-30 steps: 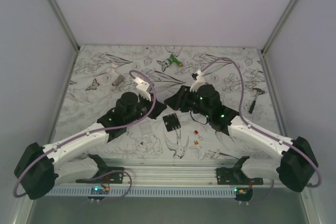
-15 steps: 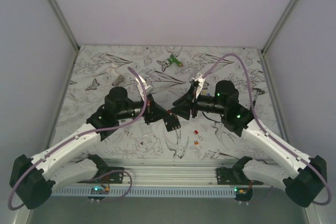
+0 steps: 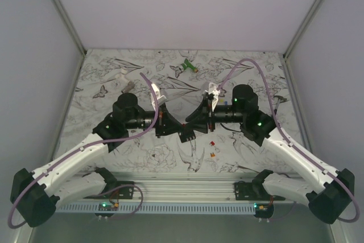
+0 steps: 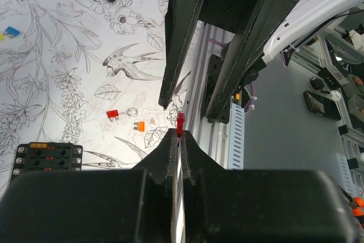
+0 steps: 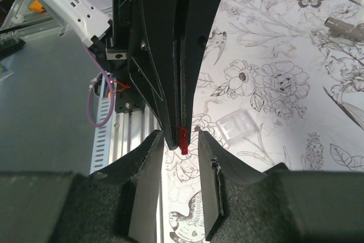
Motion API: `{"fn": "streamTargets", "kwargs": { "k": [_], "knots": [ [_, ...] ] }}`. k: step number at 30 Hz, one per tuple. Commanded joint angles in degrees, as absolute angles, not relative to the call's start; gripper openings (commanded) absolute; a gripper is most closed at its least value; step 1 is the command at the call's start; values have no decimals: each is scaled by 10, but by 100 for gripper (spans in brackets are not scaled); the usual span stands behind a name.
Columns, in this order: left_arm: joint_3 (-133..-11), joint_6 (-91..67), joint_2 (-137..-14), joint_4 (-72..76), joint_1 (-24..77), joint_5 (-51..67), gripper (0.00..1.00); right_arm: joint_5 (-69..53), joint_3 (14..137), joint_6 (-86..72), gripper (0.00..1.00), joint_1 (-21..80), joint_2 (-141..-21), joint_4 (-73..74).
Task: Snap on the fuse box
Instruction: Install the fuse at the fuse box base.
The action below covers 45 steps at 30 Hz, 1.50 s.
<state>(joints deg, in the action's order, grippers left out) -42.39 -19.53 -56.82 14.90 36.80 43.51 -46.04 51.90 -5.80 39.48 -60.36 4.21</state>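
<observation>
The fuse box is a small black square block lying flat on the patterned table, just below the point where both grippers meet. It also shows in the left wrist view with tiny coloured fuses in its slots. My left gripper is shut on a tiny red fuse that sticks out of its tips. My right gripper is open, and its fingers stand on either side of the left gripper's tips and the red fuse. In the top view the left gripper and the right gripper face each other tip to tip.
Loose red and orange fuses lie near the front rail. A clear plastic piece lies on the table. A green-and-white tool lies at the back, a grey part at back left, a black tool at right.
Both arms have risen and turned their grippers, which still face each other above the fuse box. In the last half second the tips have closed the small gap between them.
</observation>
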Motion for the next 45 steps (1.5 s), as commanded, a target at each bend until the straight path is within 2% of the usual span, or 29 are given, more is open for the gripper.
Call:
{"fn": "streamTargets", "kwargs": {
  "k": [1,13,24,28,32,33,36,45],
  "knots": [
    [-442,-177,-561,158,373,459,0,-493,546,-40,35,392,-614,55],
    [-446,-172,-562,159,379,458,0,-513,551,-33,24,392,-630,62],
    [-436,-167,-567,158,381,456,0,-501,553,-26,0,392,-631,69],
    [-422,-170,-561,156,380,433,0,-482,554,-27,0,392,-632,76],
    [-399,-179,-544,143,369,365,23,-424,558,-37,0,393,-642,97],
    [-391,-185,-537,139,365,333,32,-402,559,-41,0,397,-646,106],
    [-366,-200,-518,126,354,267,46,-299,566,-60,0,420,-664,132],
    [-334,-229,-484,39,337,72,74,-19,614,-143,0,487,-743,204]
  ]
}}
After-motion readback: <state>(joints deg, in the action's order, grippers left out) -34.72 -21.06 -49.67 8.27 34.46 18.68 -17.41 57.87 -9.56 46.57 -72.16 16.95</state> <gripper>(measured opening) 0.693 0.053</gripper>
